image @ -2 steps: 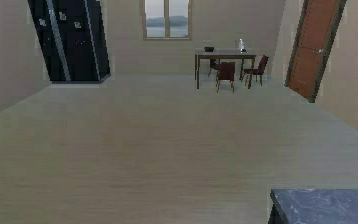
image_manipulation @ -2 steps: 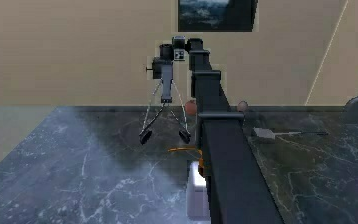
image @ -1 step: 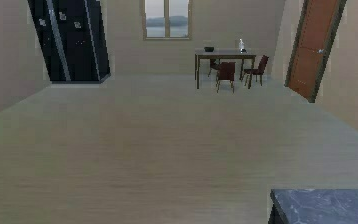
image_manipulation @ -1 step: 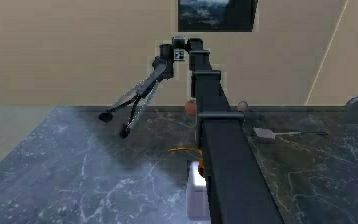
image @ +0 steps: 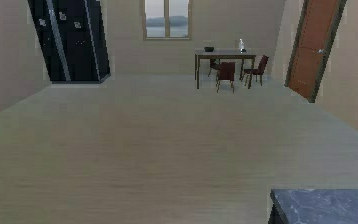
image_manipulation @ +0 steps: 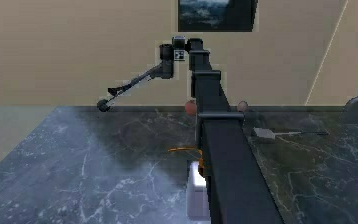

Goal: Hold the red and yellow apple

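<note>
My arm (image_manipulation: pixel 215 130) rises over a dark marble countertop (image_manipulation: pixel 77 160). The gripper (image_manipulation: pixel 109 101) reaches out to the arm side view's left, and its thin fingers (image_manipulation: pixel 132 84) slope down to the counter's far edge. Only bare wall and countertop lie behind its far end, so it holds nothing. A small reddish round thing (image_manipulation: pixel 190 105) sits on the counter against the left side of the arm, partly hidden by it. A second reddish blob (image_manipulation: pixel 242 105) lies just right of the arm. I cannot tell which of them is the apple.
A grey spatula (image_manipulation: pixel 287 132) lies on the counter right of the arm; an orange curved thing (image_manipulation: pixel 185 150) and a white object (image_manipulation: pixel 197 185) sit left of it. Ahead are open wood floor (image: pixel 157 140), a black cabinet (image: pixel 72 40), a dining table (image: pixel 225 55) with chairs, a brown door (image: pixel 315 45) and a counter corner (image: pixel 322 205).
</note>
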Motion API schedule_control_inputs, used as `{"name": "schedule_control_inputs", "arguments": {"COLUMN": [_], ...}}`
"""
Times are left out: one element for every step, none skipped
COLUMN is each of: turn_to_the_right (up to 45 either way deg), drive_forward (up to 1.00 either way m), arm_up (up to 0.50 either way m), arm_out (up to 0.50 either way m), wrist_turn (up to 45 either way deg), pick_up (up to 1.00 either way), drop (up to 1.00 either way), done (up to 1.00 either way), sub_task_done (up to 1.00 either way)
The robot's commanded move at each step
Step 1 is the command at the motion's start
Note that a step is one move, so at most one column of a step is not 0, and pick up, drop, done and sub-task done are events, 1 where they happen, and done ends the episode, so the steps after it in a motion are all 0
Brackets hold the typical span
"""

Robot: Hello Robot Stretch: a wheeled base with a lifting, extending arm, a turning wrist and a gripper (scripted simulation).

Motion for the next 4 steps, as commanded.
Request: {"name": "schedule_control_inputs", "arguments": {"turn_to_the_right": [0.0, 0.0, 0.0, 0.0], "drive_forward": [0.0, 0.0, 0.0, 0.0], "arm_up": [0.0, 0.0, 0.0, -0.12], "arm_out": [0.0, 0.0, 0.0, 0.0], "wrist_turn": [45.0, 45.0, 27.0, 0.0], "pick_up": [0.0, 0.0, 0.0, 0.0], "drop": [0.0, 0.0, 0.0, 0.0], "done": [0.0, 0.0, 0.0, 0.0], "sub_task_done": [0.0, 0.0, 0.0, 0.0]}}
